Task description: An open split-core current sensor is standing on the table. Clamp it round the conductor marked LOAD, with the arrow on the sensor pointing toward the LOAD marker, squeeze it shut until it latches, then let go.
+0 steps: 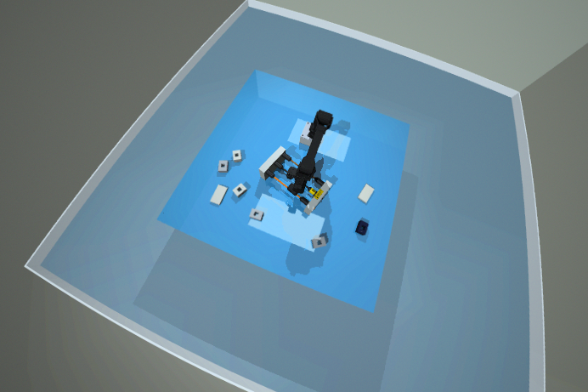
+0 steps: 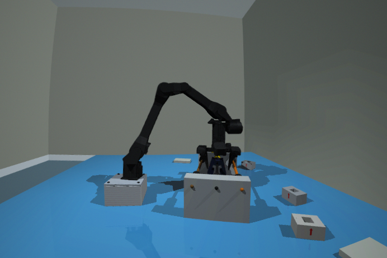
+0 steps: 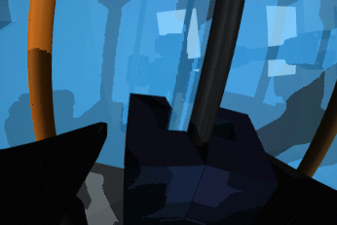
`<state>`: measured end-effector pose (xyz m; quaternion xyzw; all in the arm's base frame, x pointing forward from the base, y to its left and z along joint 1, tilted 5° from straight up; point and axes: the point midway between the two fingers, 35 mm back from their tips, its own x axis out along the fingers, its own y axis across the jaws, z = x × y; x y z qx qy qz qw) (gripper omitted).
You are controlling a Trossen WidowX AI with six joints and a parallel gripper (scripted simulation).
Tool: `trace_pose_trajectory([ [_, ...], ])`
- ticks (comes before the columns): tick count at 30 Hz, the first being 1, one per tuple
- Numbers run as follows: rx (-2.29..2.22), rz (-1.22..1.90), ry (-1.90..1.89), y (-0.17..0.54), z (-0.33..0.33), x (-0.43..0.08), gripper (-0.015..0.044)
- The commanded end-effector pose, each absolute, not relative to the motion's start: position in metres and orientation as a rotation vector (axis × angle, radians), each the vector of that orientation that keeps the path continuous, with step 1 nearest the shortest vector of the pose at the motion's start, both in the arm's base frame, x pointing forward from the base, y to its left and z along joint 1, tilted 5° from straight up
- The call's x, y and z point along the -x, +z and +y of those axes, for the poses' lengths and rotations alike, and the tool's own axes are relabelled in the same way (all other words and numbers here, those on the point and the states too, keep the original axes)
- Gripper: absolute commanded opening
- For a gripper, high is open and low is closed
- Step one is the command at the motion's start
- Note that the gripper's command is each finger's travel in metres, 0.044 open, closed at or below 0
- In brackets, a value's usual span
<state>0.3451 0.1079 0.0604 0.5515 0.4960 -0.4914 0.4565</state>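
Note:
The dark navy sensor [image 2: 215,164] [image 3: 163,147] straddles the middle black conductor [image 3: 221,45], which runs between its two jaws. A gap shows between the jaw ends, so it looks unlatched. Its arrow is not visible, and the top view has it hidden under the arm. My gripper [image 3: 177,141] is open, one finger on each side of the sensor, with space at the left finger; the right finger is partly behind the sensor in the wrist view. The yellow LOAD marker [image 1: 319,193] is on the far end block [image 1: 309,207].
Orange-brown conductors [image 3: 41,25] [image 3: 318,142] run either side of the black one, close outside the fingers. The near end block [image 2: 216,206] carries all three. Several grey ring-shaped blocks [image 2: 308,228] [image 1: 257,213], pale slabs [image 1: 365,193] and a dark navy ring block [image 1: 359,227] lie around.

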Motion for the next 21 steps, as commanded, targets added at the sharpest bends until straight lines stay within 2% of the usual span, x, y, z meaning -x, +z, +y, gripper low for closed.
trace_pose_trajectory([
  [1, -1.35, 1.236, -1.234, 0.0465, 0.1082, -0.3409, 0.044],
  [16, -1.35, 1.236, -1.234, 0.0441, 0.1084, -0.3408, 0.044],
  [21, -1.353, 1.228, -1.222, 0.0481, 0.1083, -0.3431, 0.0407],
])
